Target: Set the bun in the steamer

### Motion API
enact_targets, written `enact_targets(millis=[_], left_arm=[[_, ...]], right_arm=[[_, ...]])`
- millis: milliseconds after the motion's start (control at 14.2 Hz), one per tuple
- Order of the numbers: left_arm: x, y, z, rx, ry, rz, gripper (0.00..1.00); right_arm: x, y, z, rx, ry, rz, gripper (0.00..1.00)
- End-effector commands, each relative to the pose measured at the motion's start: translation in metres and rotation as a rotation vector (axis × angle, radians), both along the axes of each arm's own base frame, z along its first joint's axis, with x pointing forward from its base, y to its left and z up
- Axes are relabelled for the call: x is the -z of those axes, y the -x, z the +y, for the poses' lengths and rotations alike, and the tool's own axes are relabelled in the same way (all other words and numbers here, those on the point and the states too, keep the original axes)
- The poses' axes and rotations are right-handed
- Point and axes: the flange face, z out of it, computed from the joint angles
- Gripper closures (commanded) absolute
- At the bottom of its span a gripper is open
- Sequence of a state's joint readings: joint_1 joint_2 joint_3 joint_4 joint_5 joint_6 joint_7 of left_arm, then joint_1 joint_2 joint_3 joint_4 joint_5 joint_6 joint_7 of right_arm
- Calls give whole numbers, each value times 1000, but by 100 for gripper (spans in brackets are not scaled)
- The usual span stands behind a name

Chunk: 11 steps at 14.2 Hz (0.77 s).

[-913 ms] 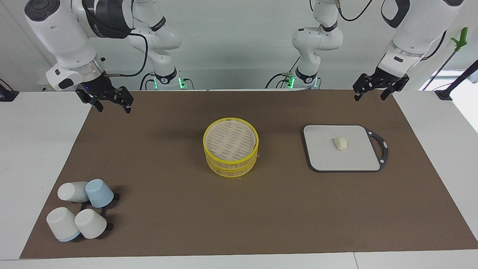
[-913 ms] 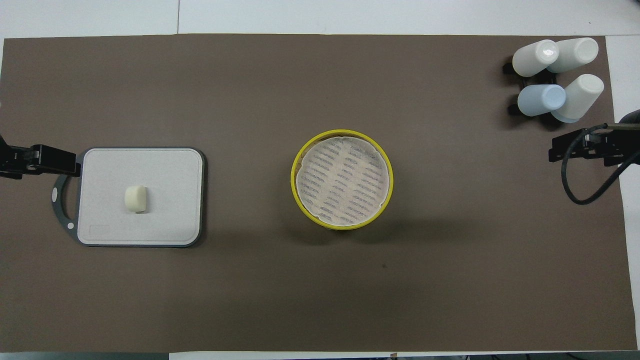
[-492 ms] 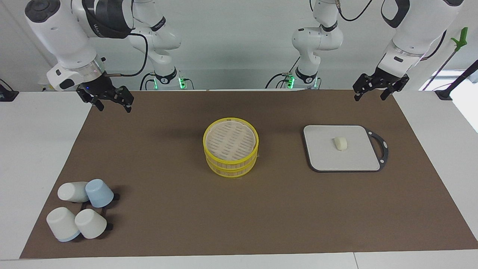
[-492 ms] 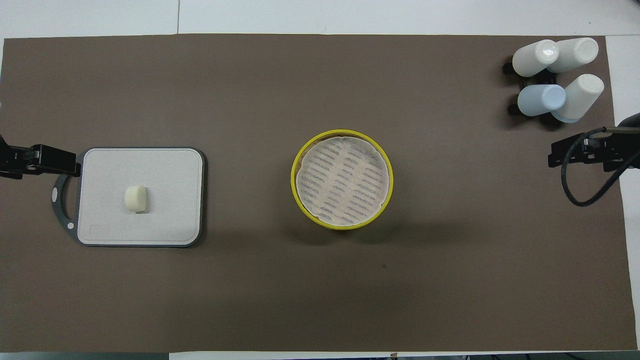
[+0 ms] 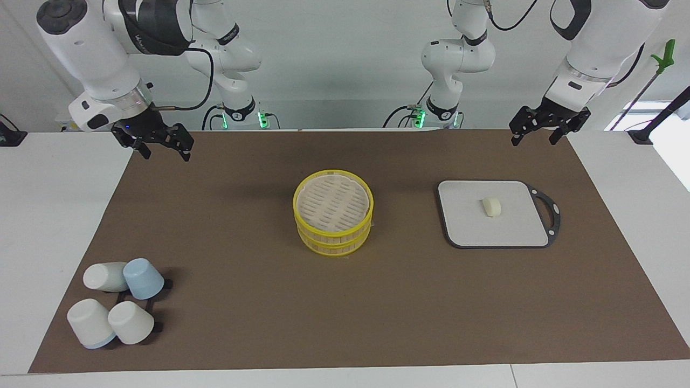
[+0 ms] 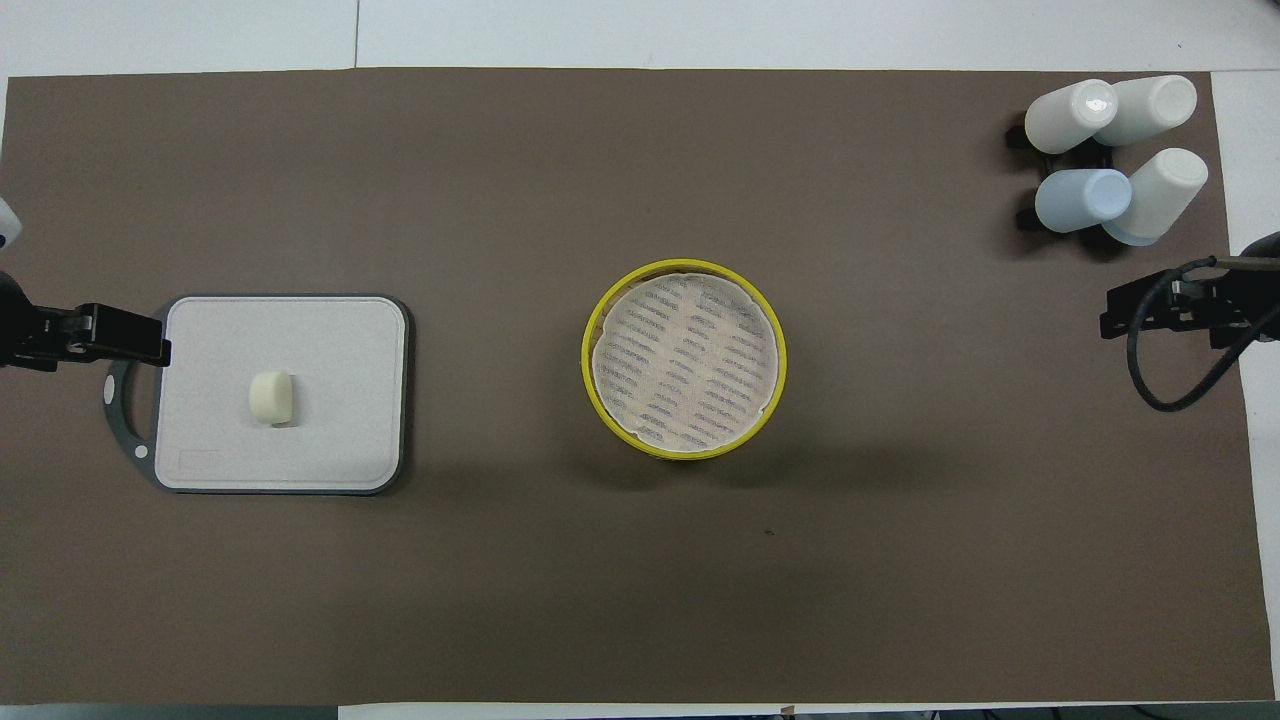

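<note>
While nothing had yet been grasped, the right gripper (image 5: 159,151) hung open and empty over the brown mat's edge. At mid-table sat the round yellow-rimmed bamboo steamer (image 5: 333,211), ready to be loaded. Toward the left arm's end, the small cream-white rounded bun (image 5: 491,206) lay on the grey square board (image 5: 512,229), probably staged for picking; the left gripper (image 5: 539,137) waited open and empty above the mat.

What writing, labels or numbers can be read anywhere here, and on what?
Right arm's black band: pale lettering, too small to read.
Cutting board, corner nearest the robots: a faint embossed rectangle, nothing legible in it.
Bun, steamer, cups and brown mat: no writing visible.
</note>
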<state>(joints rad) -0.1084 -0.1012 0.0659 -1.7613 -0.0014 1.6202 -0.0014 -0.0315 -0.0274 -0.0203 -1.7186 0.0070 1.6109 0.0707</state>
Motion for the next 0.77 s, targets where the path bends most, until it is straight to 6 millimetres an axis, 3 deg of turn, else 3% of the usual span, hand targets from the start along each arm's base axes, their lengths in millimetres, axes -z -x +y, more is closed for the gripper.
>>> enact_targets(millis=[0, 140, 211, 351, 632, 702], left_arm=[[45, 37, 6, 2, 18, -35, 0], [74, 41, 6, 2, 16, -24, 0], [92, 43, 8, -2, 16, -23, 0], [121, 45, 9, -4, 16, -29, 0], [189, 39, 10, 14, 11, -31, 0], [202, 37, 19, -4, 10, -36, 0]], right_arm=[[15, 13, 1, -28, -3, -31, 0], [16, 7, 17, -46, 2, -74, 0], [21, 1, 44, -75, 2, -83, 0], [39, -13, 65, -40, -4, -92, 0], [67, -43, 146, 51, -13, -85, 0], [73, -53, 159, 42, -13, -84, 0]])
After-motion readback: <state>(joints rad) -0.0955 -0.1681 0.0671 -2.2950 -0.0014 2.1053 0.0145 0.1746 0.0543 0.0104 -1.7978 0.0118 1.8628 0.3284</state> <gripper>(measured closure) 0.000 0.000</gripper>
